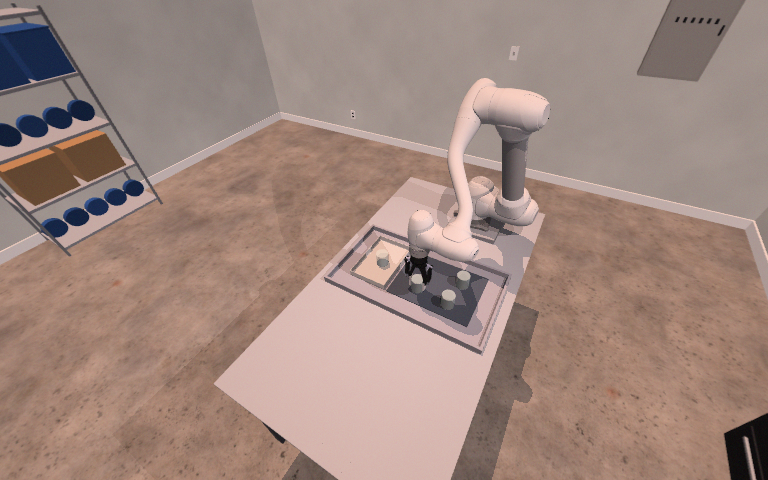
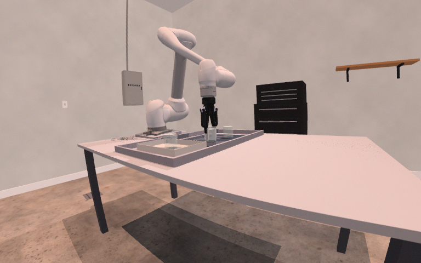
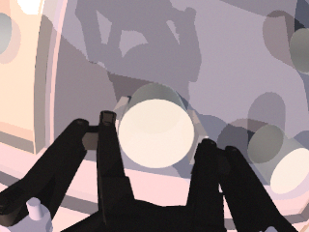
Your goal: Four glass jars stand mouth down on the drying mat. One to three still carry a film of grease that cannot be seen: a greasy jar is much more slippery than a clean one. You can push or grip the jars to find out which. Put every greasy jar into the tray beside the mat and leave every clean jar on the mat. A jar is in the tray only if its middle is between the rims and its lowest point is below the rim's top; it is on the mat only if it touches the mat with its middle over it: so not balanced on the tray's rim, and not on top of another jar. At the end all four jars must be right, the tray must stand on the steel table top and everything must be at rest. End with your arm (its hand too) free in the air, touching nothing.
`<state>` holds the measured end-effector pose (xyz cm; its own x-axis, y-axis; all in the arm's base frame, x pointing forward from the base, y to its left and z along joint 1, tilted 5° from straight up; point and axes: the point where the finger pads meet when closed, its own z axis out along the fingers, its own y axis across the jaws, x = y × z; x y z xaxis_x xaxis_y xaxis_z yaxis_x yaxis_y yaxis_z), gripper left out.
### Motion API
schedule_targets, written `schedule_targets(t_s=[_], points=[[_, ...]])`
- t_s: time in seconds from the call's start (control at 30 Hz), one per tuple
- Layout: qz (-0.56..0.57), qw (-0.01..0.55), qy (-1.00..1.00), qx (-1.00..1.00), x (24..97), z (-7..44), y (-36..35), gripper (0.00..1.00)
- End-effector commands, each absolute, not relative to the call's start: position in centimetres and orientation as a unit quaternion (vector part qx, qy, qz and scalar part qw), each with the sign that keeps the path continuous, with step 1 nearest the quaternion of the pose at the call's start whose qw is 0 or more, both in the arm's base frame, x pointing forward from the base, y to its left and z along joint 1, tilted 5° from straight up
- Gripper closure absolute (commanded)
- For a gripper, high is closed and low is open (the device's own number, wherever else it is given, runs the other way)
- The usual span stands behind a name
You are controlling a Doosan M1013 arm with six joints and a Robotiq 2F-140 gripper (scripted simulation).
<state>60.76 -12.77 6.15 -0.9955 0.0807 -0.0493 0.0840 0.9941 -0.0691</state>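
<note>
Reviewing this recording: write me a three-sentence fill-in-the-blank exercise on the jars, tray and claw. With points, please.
The shallow cream tray [image 1: 368, 281] [image 2: 155, 149] [image 3: 41, 97] contains ____ pale glass jar.
The number of pale glass jars outside it is ____.
Of those outside, the gripped jar [image 1: 417, 284] [image 2: 212, 135] [image 3: 155, 133], between the fingers of the black claw [image 1: 418, 278] [image 2: 210, 129] [image 3: 155, 115], stands ____ to the tray.

Missing words: one; three; nearest
</note>
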Motion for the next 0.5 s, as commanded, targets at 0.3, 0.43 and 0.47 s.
schedule_targets(t_s=[0.3,0.43,0.47], points=[[-0.037,0.023,0.998,0.042,60.59,5.84,-12.91,0.67],[-0.037,0.023,0.998,0.042,60.59,5.84,-12.91,0.67],[-0.037,0.023,0.998,0.042,60.59,5.84,-12.91,0.67]])
